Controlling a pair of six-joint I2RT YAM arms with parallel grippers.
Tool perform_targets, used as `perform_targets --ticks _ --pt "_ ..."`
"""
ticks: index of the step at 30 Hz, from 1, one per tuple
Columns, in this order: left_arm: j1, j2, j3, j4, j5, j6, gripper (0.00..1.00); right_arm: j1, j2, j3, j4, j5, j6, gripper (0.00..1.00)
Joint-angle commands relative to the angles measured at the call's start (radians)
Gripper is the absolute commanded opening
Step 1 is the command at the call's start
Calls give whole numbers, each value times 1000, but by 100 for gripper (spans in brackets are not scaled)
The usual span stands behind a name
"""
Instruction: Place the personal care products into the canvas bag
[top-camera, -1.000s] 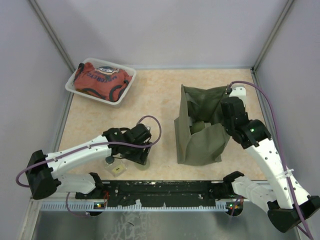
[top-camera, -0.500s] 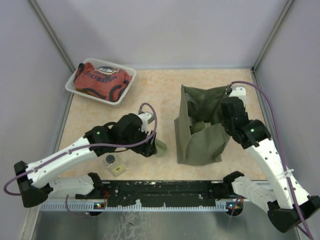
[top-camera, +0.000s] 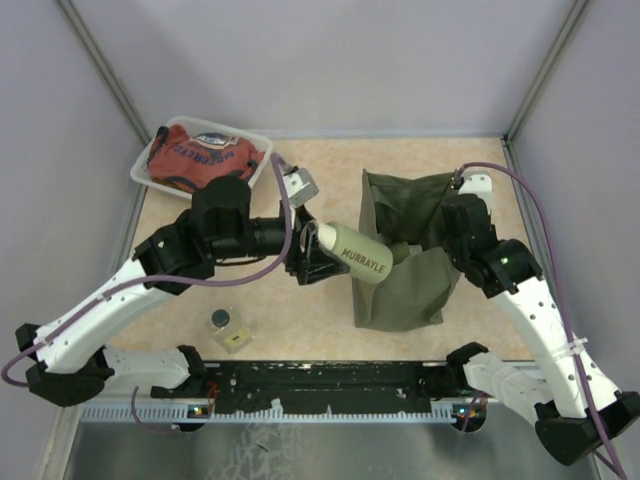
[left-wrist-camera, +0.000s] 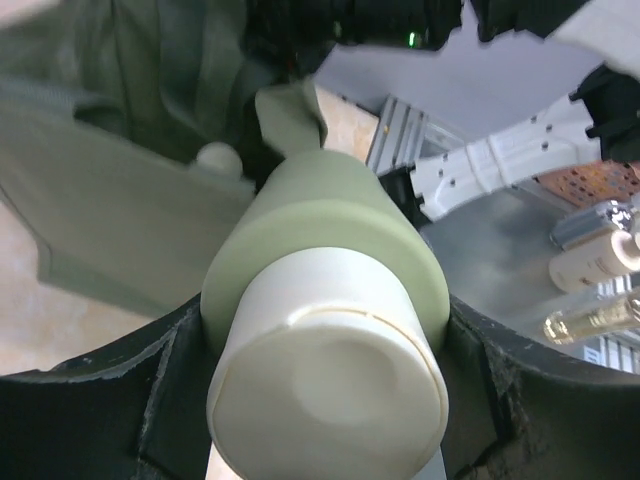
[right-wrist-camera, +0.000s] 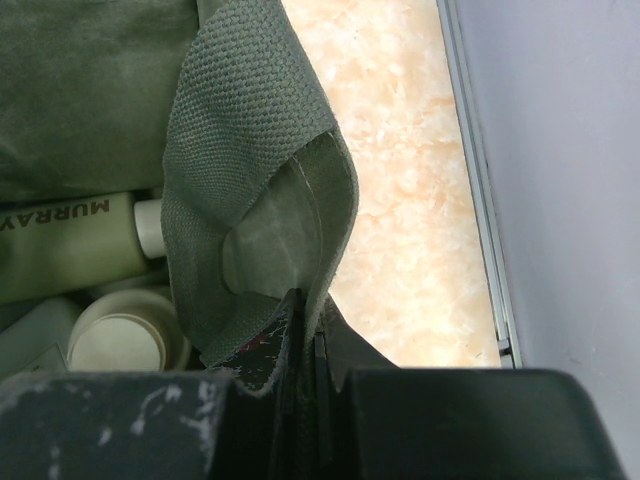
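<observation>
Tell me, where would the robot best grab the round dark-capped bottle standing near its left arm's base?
Probably the cap end, coming straight down from above. The bottle stands upright with its round dark cap facing up, sides mostly free. No second bottle sits close beside it, so the grip can close across any of the sides.

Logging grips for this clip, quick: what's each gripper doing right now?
Left gripper: closed on the olive-green MURRAYLE bottle, near its cap.
Right gripper: shut, pinching the rim of the canvas bag.
</observation>
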Motion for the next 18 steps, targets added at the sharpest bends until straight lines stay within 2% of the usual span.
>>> perform_targets --ticks 1,4,11,18 --pt "-2 127 211 123 -32 162 0 -10 -10 7 -2 35 -14 0" --pt "-1 261 340 113 -75 243 0 -11 -11 9 -7 33 -13 0" --pt "6 493 590 75 -127 329 0 -10 -37 9 -10 16 -3 0" --pt "31 622 656 89 -124 330 0 -10 -78 0 -11 2 14 0"
